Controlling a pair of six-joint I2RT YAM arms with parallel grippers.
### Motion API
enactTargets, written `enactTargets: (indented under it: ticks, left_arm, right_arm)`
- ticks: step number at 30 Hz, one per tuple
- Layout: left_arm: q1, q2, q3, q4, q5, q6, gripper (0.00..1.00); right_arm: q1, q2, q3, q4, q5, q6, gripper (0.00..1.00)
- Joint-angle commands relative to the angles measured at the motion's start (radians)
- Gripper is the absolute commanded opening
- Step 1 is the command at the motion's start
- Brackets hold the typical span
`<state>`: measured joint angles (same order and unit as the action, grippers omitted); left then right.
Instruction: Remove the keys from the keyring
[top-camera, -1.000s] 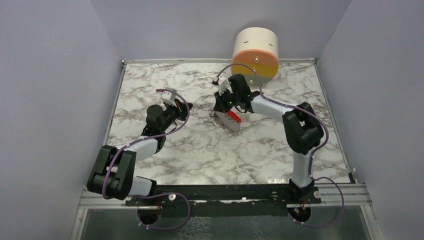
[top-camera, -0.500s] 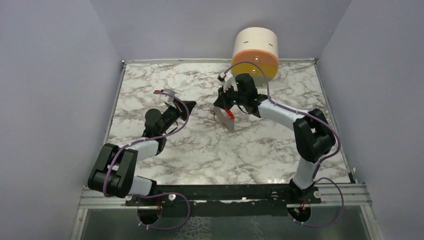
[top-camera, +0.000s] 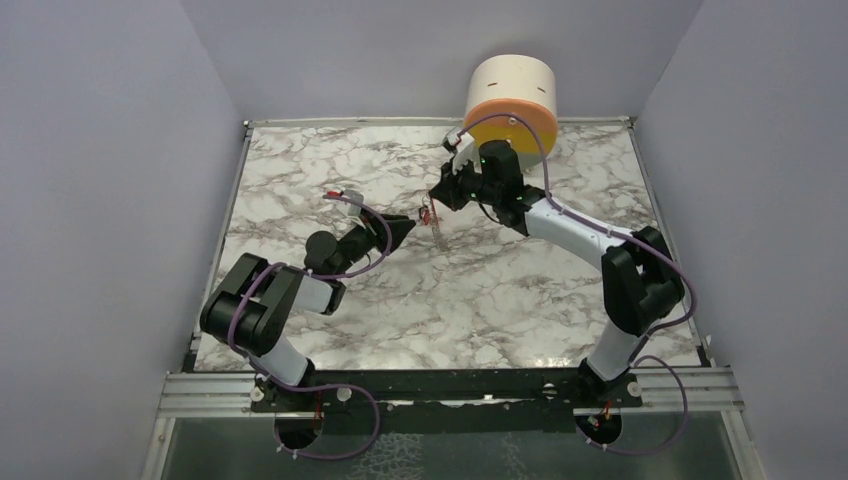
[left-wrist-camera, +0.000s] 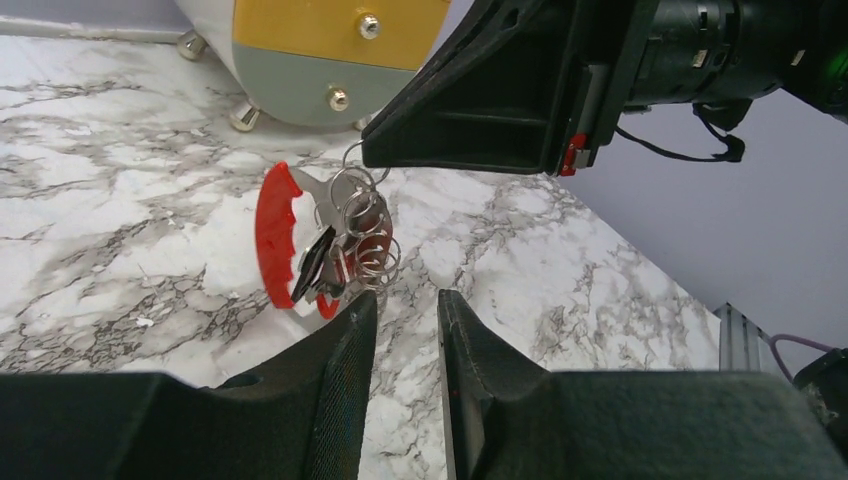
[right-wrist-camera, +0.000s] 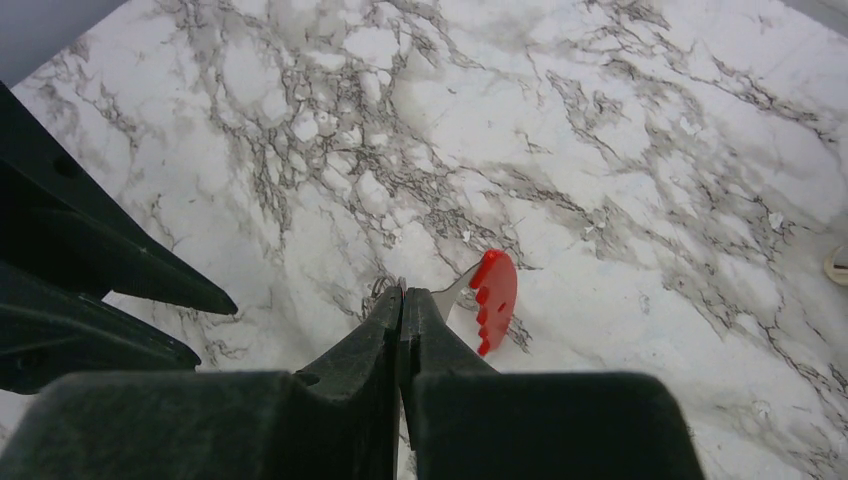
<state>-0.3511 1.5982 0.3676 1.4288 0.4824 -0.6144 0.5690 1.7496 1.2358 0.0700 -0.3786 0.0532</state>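
The keyring (left-wrist-camera: 358, 205) hangs in the air as a bunch of silver rings with a red curved clip (left-wrist-camera: 272, 232) beside them. My right gripper (right-wrist-camera: 402, 292) is shut on its top ring, and the clip (right-wrist-camera: 495, 287) shows just past the fingertips. The keys (left-wrist-camera: 318, 268) dangle in the bunch, a dark-headed one against the clip. My left gripper (left-wrist-camera: 406, 300) is open, with nothing between its fingers, just below and right of the bunch. From above, the left gripper (top-camera: 405, 228) points at the keyring (top-camera: 431, 216) under the right gripper (top-camera: 438, 197).
A cream, orange and grey cylinder (top-camera: 512, 95) stands on small feet at the back of the marble table (top-camera: 470, 300), close behind the right arm. Metal rails (top-camera: 665, 215) edge the table. The left gripper's fingers (right-wrist-camera: 150, 275) reach into the right wrist view at left.
The right gripper has lifted the keyring nearly straight up off the table. The left arm swung right towards it and its jaws came open.
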Motion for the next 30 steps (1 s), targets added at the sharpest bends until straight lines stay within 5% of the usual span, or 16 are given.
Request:
enactTargets:
  ticks: [1, 15, 30]
  left_arm:
    - [-0.012, -0.015, -0.008, 0.066, -0.029, 0.022, 0.33]
    - [-0.021, -0.063, -0.043, 0.036, -0.212, 0.112, 0.41]
    - [-0.023, 0.005, 0.055, 0.152, -0.179, 0.076, 0.52]
  right_arm:
    - [-0.003, -0.073, -0.019, 0.073, 0.038, 0.018, 0.01]
    - [-0.003, -0.213, -0.087, 0.09, 0.033, -0.042, 0.02]
    - [-0.001, -0.366, -0.15, 0.09, -0.059, -0.073, 0.02]
